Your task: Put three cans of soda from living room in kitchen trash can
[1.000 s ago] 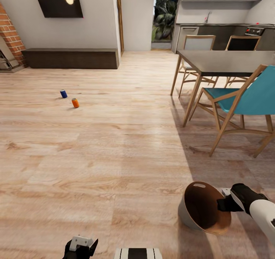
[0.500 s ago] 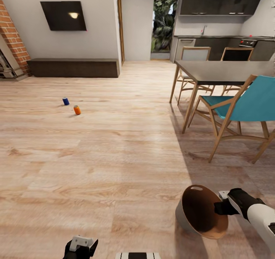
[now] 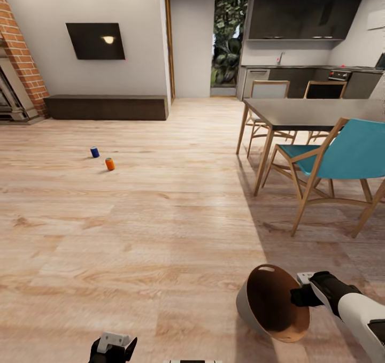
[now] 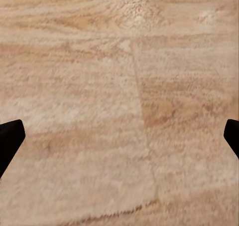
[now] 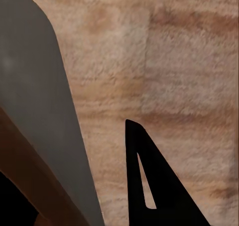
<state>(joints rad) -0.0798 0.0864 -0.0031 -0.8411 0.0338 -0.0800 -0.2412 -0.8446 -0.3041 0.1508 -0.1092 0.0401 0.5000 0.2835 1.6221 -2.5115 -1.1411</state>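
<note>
- We look down over a pale wood floor (image 3: 160, 218) in an open room, living room on our left, kitchen (image 3: 310, 37) far right.
- Our right hand (image 3: 300, 294) grips the rim of the bin (image 3: 256, 307). The bin is tilted, its brown inside facing us, held low over the floor, probably so we can carry it to the cans.
- In the right wrist view the bin's grey wall (image 5: 45, 121) sits against one dark finger (image 5: 154, 186), closed on the rim.
- Our left hand (image 3: 113, 347) hangs low at our front, holding nothing; its fingertips (image 4: 9, 138) stand wide apart over bare floor.
- Two cans lie well ahead to our left: a blue can (image 3: 94, 152) and, just beside it, an orange can (image 3: 109, 164). We see no third.
- A dining table (image 3: 315, 109) and a teal chair (image 3: 342, 157) stand to our right.
</note>
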